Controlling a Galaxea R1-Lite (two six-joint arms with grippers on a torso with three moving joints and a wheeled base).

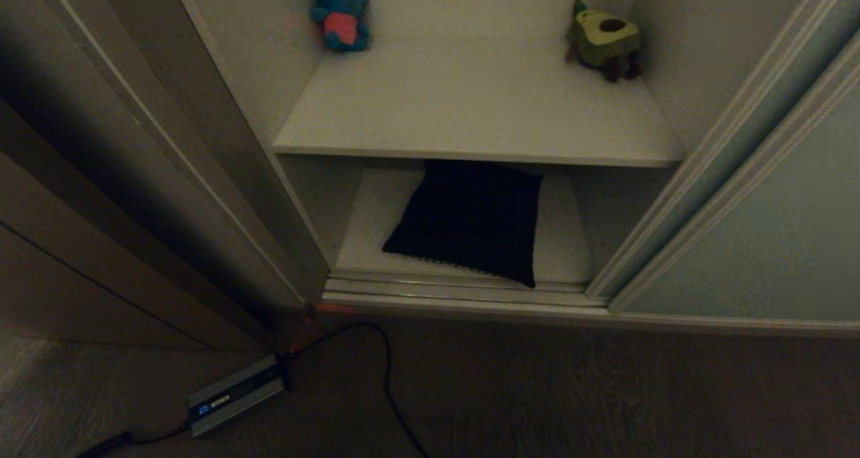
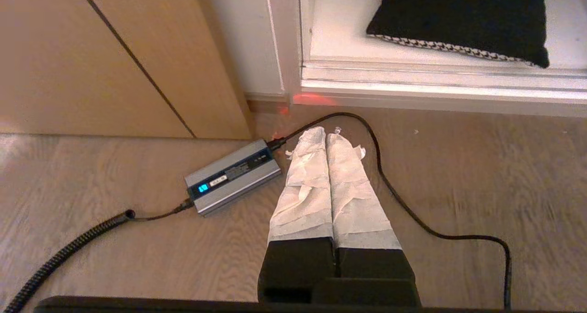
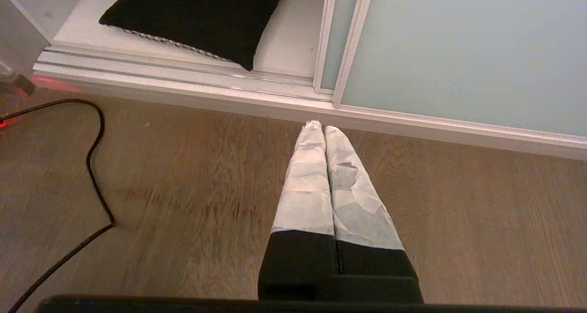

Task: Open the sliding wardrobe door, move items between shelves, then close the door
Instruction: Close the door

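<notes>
On the left, brown wood-grain panelling (image 1: 101, 196) stands above a small silver box (image 1: 234, 395) with a cable on the floor, over which the left gripper (image 2: 325, 134) hangs with taped fingers pressed together, holding nothing. In the open wardrobe the cushion (image 1: 470, 219), black-faced with a houndstooth edge, lies flat on the lower shelf (image 1: 366, 223); the upper shelf (image 1: 470, 115) carries a blue plush toy (image 1: 340, 11) and an avocado plush (image 1: 605, 39). At right is the pale grey-green sliding wardrobe door (image 1: 772, 236), and the right gripper (image 3: 319, 126) is closed and empty near its floor track.
</notes>
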